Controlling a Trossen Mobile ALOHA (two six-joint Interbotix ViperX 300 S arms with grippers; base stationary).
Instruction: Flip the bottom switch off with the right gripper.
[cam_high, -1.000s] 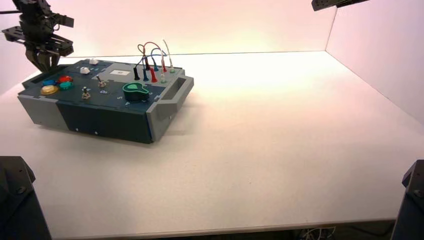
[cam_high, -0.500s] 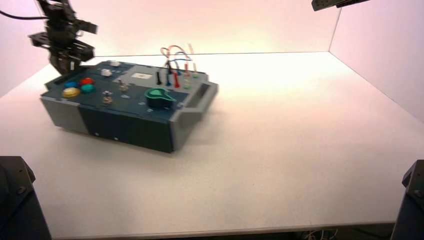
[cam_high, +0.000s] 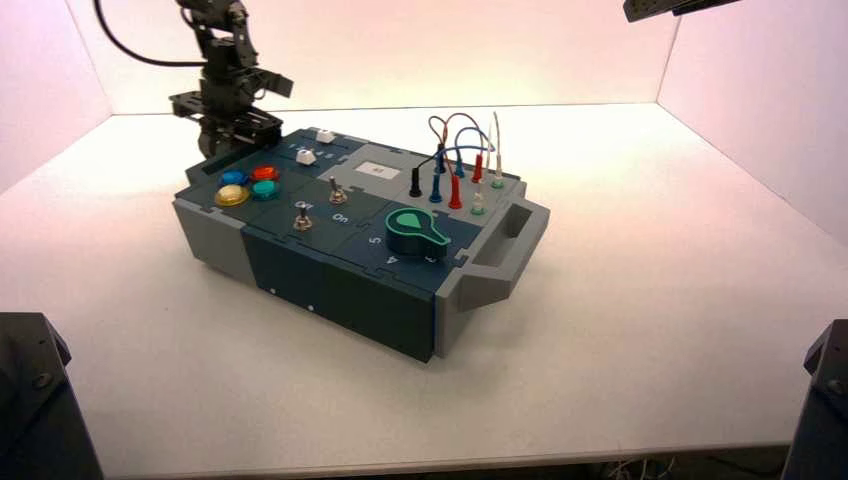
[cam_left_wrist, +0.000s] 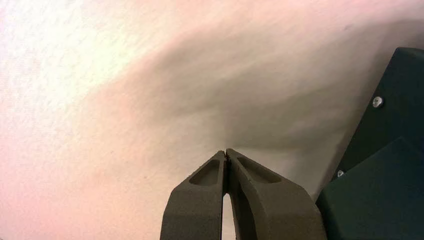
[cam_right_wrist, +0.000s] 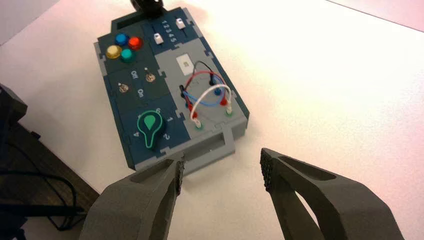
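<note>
Bottom switch (cam_high: 303, 220): silver toggle on the box (cam_high: 330, 290), nearer the front wall than its twin (cam_high: 338, 193); yellow button (cam_high: 231, 196) on the same side. Lettering between toggles: "Off", "On". Sliders (cam_right_wrist: 158, 38) marked 1 to 5; digits 1, 2, 4 legible round the green knob (cam_right_wrist: 149, 122). Right end effector (cam_right_wrist: 221, 169) clear of the box, fingers wide apart, nothing between. Left end effector (cam_left_wrist: 225, 151) at the box's far-left end, fingertips together.

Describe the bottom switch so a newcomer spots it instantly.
Find the dark box left of the table's middle. On its top, two small silver toggles stand between the four coloured buttons and the green-topped knob. The bottom switch is the one farther from the white label.
</note>
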